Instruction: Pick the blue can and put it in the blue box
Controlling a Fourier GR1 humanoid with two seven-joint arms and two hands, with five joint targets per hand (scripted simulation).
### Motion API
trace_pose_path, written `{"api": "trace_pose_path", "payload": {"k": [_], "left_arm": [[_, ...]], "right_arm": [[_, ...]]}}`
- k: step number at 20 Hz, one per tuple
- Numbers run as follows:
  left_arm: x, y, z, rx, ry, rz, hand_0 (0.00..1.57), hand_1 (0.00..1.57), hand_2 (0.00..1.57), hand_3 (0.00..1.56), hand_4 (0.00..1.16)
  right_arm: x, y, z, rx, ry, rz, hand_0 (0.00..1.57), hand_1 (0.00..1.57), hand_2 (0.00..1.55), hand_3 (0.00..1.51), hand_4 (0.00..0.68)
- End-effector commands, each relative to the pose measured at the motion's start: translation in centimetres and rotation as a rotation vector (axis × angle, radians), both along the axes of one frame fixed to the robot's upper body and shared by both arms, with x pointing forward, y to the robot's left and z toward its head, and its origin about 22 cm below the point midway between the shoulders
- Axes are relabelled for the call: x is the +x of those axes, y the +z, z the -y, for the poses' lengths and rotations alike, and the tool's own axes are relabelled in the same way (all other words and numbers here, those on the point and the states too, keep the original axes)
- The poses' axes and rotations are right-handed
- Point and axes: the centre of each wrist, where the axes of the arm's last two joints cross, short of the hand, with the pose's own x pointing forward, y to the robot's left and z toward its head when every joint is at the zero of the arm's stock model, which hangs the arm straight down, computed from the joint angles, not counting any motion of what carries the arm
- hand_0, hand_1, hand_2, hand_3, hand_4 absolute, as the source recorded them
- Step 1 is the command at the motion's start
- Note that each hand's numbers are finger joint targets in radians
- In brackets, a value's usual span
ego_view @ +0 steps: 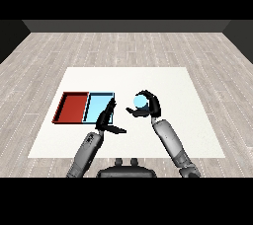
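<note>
The blue can (139, 101) shows as a light blue round top inside my right hand (149, 106), whose fingers and thumb curl round it. It sits a short way right of the light blue tray (97, 104), near the middle of the white table (168, 81). My left hand (106, 119) hovers over the blue tray's front right corner with straight fingers and the thumb pointing right, holding nothing. I cannot tell whether the can is lifted off the table.
A red tray (72, 107) lies against the blue tray's left side. Both trays sit toward the table's left half. Wooden floor surrounds the table.
</note>
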Motion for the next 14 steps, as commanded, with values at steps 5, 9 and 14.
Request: {"api": "trace_pose_path", "payload": {"k": [5,9,14], "left_arm": [[1.2,-1.1,1.0,-0.029,-0.007,-0.024,0.0,0.0,0.0,0.0,0.0],[1.8,-1.0,2.3,-0.025,0.011,-0.059,0.0,0.0,0.0,0.0,0.0],[1.1,-0.6,2.7,-0.029,0.007,-0.075,0.0,0.0,0.0,0.0,0.0]], "right_arm": [[-1.3,0.1,-0.8,-0.003,0.037,0.013,1.49,1.49,1.47,1.4,0.609],[-0.9,0.2,-1.1,0.003,0.049,0.036,1.48,1.48,1.47,1.4,0.606],[0.3,-0.6,-3.9,0.021,0.069,0.028,1.49,1.49,1.46,1.4,0.616]]}}
